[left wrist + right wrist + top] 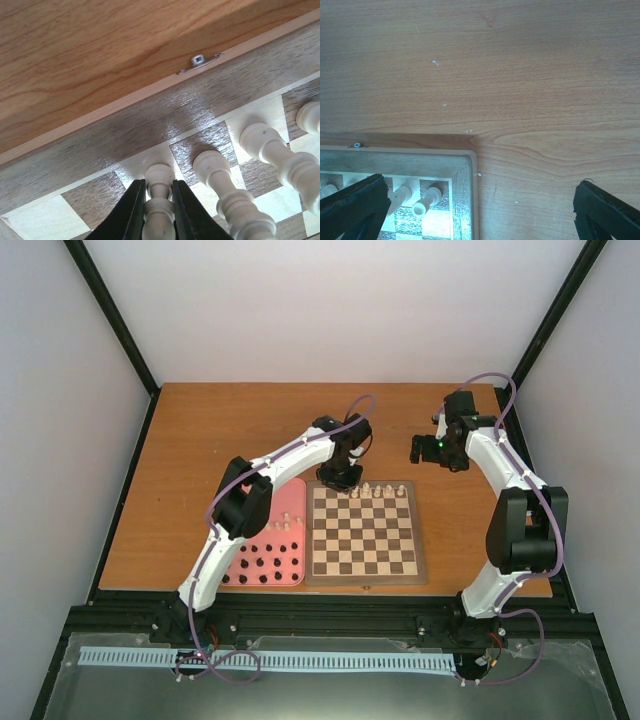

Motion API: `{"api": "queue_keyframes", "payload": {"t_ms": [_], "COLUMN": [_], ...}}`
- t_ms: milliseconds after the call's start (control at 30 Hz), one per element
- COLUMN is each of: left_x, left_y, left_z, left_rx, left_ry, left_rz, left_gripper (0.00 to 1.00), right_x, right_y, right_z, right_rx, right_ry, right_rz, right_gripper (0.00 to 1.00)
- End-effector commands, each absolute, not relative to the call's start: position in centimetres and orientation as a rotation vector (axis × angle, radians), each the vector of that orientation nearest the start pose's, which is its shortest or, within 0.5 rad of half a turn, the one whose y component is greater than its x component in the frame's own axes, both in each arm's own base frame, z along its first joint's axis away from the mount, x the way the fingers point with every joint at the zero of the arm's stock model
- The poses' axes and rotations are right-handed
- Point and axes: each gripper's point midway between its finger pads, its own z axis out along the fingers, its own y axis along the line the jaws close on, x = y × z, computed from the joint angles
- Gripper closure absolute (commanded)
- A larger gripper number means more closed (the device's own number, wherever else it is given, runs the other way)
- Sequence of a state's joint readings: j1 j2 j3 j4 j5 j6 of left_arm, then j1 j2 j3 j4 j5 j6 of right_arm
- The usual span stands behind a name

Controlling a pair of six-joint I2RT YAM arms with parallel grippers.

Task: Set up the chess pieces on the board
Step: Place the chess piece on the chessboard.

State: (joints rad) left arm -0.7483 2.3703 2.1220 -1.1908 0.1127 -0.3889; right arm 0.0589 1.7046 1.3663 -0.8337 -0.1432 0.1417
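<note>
1. Several cream pieces stand along the far edge of the board, from its far right corner toward the middle. More cream ones wait with the black pieces in the pink tray against the board's left edge.
2. The left gripper is clamped on the neck of one more cream figure, the held piece, at the left end of that row, just beside its neighbour. Its base is hidden, so I cannot tell whether it stands on the square.
3. The right gripper hangs wide open and holds nothing, over the table beyond the board's far right corner.
4. The step in hand looks like seating this piece in the back row. The next move probably calls for setting it down, parting the fingers slightly, and lifting straight up, clear of the neighbour.
</note>
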Motion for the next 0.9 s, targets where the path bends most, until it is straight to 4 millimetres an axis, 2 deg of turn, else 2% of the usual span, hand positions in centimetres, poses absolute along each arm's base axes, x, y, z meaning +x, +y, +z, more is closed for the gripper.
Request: {"api": "queue_keyframes", "payload": {"t_ms": [0,533,733,867], "left_x": [34.65,34.42,34.36,34.46], "left_y": [-35.06,-34.54,-34.54,-34.45], "left_z": [5.34,5.34,5.31,5.49], "left_rx": [0.585,0.592,0.593,0.59], "left_ry": [3.029,3.032,3.034,3.027], "left_rz": [-0.217,-0.19,-0.193,-0.186], "left_gripper": [0.88,0.88,0.81,0.8], "right_x": [40.43,40.38,40.44,40.38], "right_y": [4.44,4.48,4.5,4.48], "right_z": [12.54,12.57,12.57,12.56], "right_rx": [0.072,0.074,0.073,0.072], "right_ry": [2.737,2.737,2.736,2.737], "right_rz": [0.246,0.25,0.251,0.25], "right_gripper": [0.0,0.0,0.0,0.0]}}
